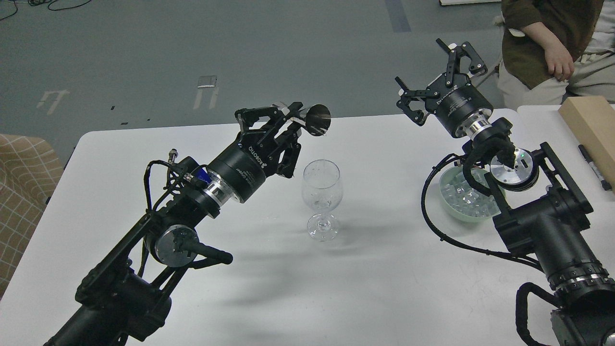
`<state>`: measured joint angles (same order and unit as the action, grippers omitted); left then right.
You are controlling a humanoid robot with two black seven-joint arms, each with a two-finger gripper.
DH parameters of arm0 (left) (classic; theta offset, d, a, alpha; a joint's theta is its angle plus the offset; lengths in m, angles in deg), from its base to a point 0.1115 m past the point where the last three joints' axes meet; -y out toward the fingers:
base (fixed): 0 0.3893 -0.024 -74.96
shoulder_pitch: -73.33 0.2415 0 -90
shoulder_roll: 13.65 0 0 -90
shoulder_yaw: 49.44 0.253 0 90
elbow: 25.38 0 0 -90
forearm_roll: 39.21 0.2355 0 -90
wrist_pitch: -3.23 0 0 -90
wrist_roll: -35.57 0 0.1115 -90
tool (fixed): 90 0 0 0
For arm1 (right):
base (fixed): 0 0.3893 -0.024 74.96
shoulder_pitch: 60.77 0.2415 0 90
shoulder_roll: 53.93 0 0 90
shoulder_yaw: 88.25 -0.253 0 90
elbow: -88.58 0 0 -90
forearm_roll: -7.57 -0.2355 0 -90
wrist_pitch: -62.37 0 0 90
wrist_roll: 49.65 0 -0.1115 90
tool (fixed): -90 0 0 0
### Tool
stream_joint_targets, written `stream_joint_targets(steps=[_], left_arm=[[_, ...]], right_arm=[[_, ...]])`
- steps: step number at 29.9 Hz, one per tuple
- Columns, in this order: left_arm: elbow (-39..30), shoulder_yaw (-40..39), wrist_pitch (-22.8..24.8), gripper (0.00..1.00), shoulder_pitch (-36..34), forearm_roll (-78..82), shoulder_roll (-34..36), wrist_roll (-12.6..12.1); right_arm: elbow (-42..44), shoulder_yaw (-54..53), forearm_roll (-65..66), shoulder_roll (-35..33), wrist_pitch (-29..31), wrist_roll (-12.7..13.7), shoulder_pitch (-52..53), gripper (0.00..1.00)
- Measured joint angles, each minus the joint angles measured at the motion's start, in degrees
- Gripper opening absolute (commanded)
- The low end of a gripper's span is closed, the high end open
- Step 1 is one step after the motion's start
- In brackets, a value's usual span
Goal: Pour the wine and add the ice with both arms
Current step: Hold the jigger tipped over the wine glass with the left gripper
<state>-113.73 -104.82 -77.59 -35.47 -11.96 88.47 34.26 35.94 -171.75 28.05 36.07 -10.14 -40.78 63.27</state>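
Bulky black jointed arms (226, 180) with silver rings, looping cables, white ROBOTIQ lettering.

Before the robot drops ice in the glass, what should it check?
1. Wine glass upright on the table: ok.
2. Ice in the green bowl: ok.
3. Right gripper jaws open and empty: ok.
4. Left gripper shut on the small dark cup, tipped above the glass: ok.
5. Wine in the glass: cannot tell.
6. Right arm partly covers the bowl: ok.
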Motion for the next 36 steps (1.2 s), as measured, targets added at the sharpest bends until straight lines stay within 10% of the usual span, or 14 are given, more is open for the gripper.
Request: stream_joint_targets(steps=[36], left_arm=[[-0.6, 0.0, 0.5, 0.00, 0.0, 7.6, 0.1, 2.3]], right_arm=[[0.0, 0.0, 0.0, 0.0, 0.0, 0.0, 0.2, 1.00]])
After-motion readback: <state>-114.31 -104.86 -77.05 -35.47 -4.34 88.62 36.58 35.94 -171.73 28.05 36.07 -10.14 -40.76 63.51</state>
